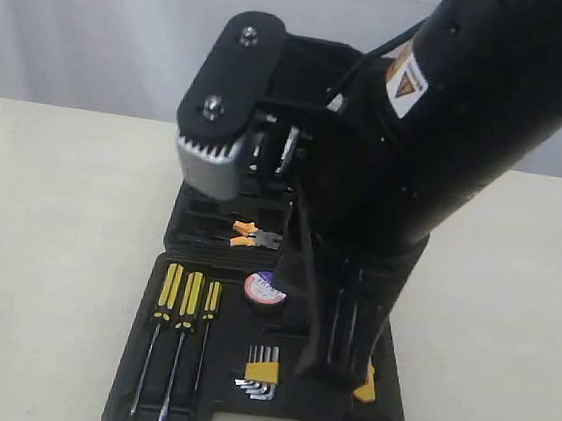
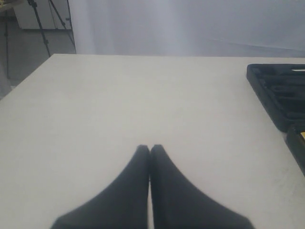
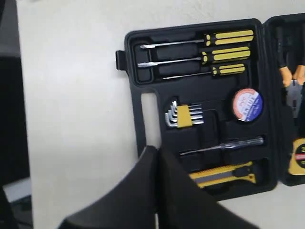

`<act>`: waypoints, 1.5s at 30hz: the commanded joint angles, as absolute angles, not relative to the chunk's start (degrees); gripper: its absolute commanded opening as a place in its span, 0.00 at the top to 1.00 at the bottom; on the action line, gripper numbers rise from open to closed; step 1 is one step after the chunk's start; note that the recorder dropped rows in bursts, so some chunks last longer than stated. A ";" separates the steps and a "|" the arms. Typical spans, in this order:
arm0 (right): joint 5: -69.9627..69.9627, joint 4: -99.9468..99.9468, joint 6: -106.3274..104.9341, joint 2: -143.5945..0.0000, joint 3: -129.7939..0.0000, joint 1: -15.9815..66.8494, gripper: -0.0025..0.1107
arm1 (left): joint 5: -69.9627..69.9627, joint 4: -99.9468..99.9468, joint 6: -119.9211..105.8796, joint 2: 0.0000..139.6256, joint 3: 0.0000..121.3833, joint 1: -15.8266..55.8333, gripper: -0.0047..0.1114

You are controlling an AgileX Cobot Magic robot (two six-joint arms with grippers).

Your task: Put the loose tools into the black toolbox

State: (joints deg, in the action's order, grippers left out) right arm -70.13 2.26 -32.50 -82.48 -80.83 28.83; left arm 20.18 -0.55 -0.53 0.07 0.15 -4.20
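Blocking the black toolbox (image 1: 227, 338), right arm (image 1: 449, 138); screwdrivers (image 1: 185, 311), hex keys (image 1: 262, 371) alongside.

Open black toolbox (image 3: 190, 90), pliers (image 1: 253, 236), knife (image 3: 224, 174) inside

Warning-triangle sticker (image 1: 407, 83) on arm (image 1: 467, 160)
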 commanded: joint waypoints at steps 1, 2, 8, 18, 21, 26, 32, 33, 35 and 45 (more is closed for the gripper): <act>-69.96 -2.68 -34.15 -82.08 -80.81 33.59 0.98 | 19.62 0.00 -0.41 0.00 0.00 -3.93 0.96; -69.96 -2.90 -34.15 -82.21 -80.81 34.43 0.98 | 19.62 0.00 -0.41 0.00 0.00 -3.93 0.96; -69.96 -3.56 -34.05 -83.89 -80.81 39.34 0.98 | 19.62 0.00 -0.41 0.00 0.00 -3.93 0.96; -69.96 -1.94 -9.59 -86.74 -80.81 41.43 0.98 | 19.62 0.00 -0.41 0.00 0.00 -3.93 0.96; -68.69 -2.72 -5.67 -86.74 -80.81 41.43 0.98 | 19.62 0.00 -0.41 0.00 0.00 -3.93 0.96; -63.98 -7.56 -3.77 -86.74 -80.81 41.93 0.98 | 19.62 0.00 -0.41 0.00 0.00 -3.93 0.96; -60.35 -22.02 -1.32 -86.49 -79.95 45.89 0.98 | 19.62 0.00 -0.41 0.00 0.00 -3.93 0.96; -58.55 -24.09 0.00 -86.34 -79.11 46.33 0.98 | 19.62 0.00 -0.41 0.00 0.00 -3.93 0.96; -55.31 -28.05 2.24 -85.27 -76.81 47.26 0.98 | 19.62 0.00 -0.41 0.00 0.00 -3.93 0.96; -45.17 -44.28 20.15 -78.41 -52.58 51.60 0.98 | 19.62 0.00 -0.41 0.00 0.00 -3.93 0.96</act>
